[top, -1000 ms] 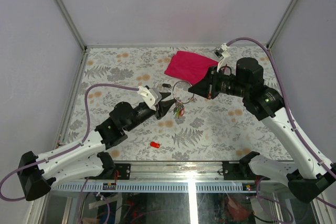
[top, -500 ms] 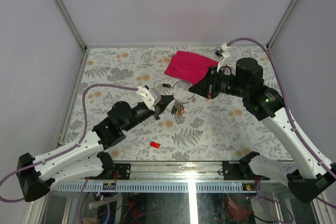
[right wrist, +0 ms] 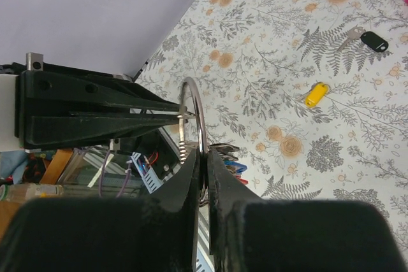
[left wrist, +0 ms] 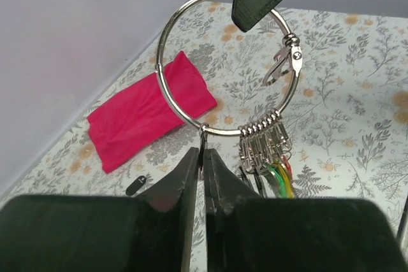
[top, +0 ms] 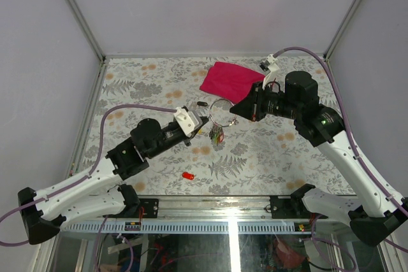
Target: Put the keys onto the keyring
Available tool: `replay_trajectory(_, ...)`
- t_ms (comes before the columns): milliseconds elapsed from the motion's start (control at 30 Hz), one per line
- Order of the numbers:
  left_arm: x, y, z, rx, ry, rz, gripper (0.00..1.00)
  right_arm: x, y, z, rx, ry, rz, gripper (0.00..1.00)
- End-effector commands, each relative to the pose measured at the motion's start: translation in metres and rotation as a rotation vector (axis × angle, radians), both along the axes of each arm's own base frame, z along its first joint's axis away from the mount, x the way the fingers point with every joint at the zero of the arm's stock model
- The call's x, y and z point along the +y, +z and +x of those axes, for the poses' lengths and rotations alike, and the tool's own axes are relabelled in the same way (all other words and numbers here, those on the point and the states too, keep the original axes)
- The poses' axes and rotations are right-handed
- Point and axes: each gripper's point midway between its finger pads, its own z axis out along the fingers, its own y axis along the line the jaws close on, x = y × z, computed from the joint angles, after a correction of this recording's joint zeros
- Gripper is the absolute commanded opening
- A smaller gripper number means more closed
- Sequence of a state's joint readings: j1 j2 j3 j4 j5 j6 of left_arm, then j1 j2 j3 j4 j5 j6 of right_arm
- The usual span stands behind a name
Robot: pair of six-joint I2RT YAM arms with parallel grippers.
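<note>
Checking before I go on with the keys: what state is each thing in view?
left gripper: shut on a small metal clip on the keyring
right gripper: shut on the keyring
keyring: held by the right gripper, off the table, keys hanging
red key: loose on the table
yellow key: loose on the table
black key: loose on the table
magenta cloth: lying rumpled on the table

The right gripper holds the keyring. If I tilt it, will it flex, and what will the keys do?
The keyring looks like rigid metal, cleanly round between the left gripper and right gripper, so flex seems unlikely. The bunch of keys hangs loose, so it should slide toward the low side. Its thin wire may pivot in the pinch.
</note>
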State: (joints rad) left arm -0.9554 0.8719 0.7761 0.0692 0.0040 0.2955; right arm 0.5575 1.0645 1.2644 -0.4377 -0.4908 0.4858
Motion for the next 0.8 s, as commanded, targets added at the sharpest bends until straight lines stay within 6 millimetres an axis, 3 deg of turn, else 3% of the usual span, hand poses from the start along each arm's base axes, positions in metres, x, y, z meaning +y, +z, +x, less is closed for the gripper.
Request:
replay_trajectory(0,0.013,0.000,0.004,-0.057,0.024,0.133,0.11,-0.005,0.019,0.003,-0.084,-0.023,0.011,0.08)
replay_trajectory(200,0.023,0.000,0.009,-0.120,0.055,0.209,0.00,-0.002,0.017,0.002,-0.077,-0.009,0.020,0.07)
replay_trajectory(367,0.022,0.000,0.008,-0.148,0.033,0.228,0.00,-0.001,0.018,0.000,-0.078,0.005,0.032,0.02)
replay_trajectory(433,0.018,0.002,0.003,-0.141,0.009,0.198,0.07,-0.001,0.019,-0.002,-0.086,0.014,0.033,0.00)
replay_trajectory(600,0.015,0.012,-0.002,-0.120,0.018,-0.001,0.38,-0.002,0.023,-0.009,-0.126,0.071,-0.008,0.00)
replay_trajectory(767,0.010,0.018,-0.008,-0.057,0.000,-0.155,0.52,-0.007,0.026,-0.013,-0.153,0.081,-0.035,0.00)
